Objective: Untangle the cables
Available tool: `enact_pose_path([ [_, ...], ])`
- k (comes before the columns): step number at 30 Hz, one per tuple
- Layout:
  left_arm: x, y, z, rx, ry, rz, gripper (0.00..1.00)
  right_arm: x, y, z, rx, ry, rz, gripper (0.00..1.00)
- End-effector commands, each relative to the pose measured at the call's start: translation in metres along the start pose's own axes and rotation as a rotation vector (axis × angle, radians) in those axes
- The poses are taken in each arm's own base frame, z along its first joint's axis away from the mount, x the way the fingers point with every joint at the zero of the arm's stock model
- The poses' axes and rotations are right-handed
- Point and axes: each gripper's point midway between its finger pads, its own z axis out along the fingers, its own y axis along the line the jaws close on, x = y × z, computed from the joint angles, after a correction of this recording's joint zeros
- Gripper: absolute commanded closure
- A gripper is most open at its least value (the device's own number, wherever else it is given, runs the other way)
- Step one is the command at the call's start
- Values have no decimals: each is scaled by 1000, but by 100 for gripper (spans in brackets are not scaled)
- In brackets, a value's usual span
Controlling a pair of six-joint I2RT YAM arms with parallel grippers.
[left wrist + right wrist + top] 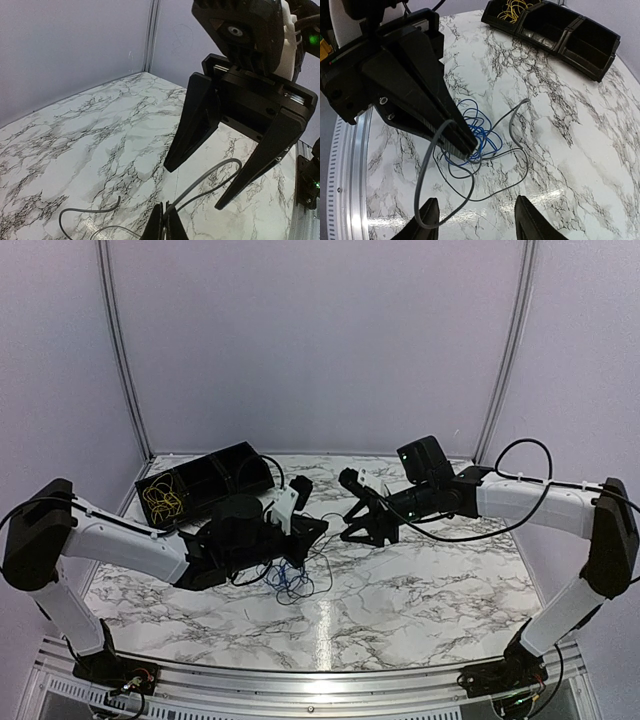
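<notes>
Grey cable (416, 195) first, looped close by the tips of the right gripper (477, 220). Was pinched hard in the left gripper (165, 225), shut tight on it. Ran back down into the blue cable (487, 137) and a thin dark cable (526, 167), all in one messy knot. Lay on the marble table (580, 150), near the middle, just under the two grippers. Sat well apart from the yellow cables (165, 498) in the black tray (240, 465) at the back left. Kept the right gripper half open, with nothing in it, just beside the left one.

Could have gone wrong with a fast pull. Would likely have dragged the whole knot along and made it tighter. Could also have slipped out of so thin a pinch. Might have caught the loop on the open right gripper too, being so close to it.
</notes>
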Motion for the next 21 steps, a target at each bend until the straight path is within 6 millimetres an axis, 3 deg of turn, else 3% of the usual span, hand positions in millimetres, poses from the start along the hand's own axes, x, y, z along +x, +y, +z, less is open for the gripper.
enact_pose_path([
  [1, -16, -15, -3, 48, -51, -23, 100, -23, 0, -5, -3, -64, -51, 49],
  [3, -14, -17, -1, 53, -46, -23, 100, -25, 3, -6, -14, -74, -53, 54],
  [8, -7, -10, 5, 10, -35, -24, 100, -31, 6, -15, 7, -106, -69, 98],
  [11, 4, 7, 14, -87, -22, -35, 72, -32, 7, -20, 27, -119, -80, 100],
  [12, 10, 13, 18, -119, -15, -43, 67, -33, 8, -21, 30, -121, -83, 100],
  [18, 51, 20, 49, -155, 46, -94, 71, -44, 9, -32, 43, -140, -96, 100],
  [21, 72, 22, 53, -156, 68, -123, 76, -64, 8, -52, 63, -178, -115, 100],
])
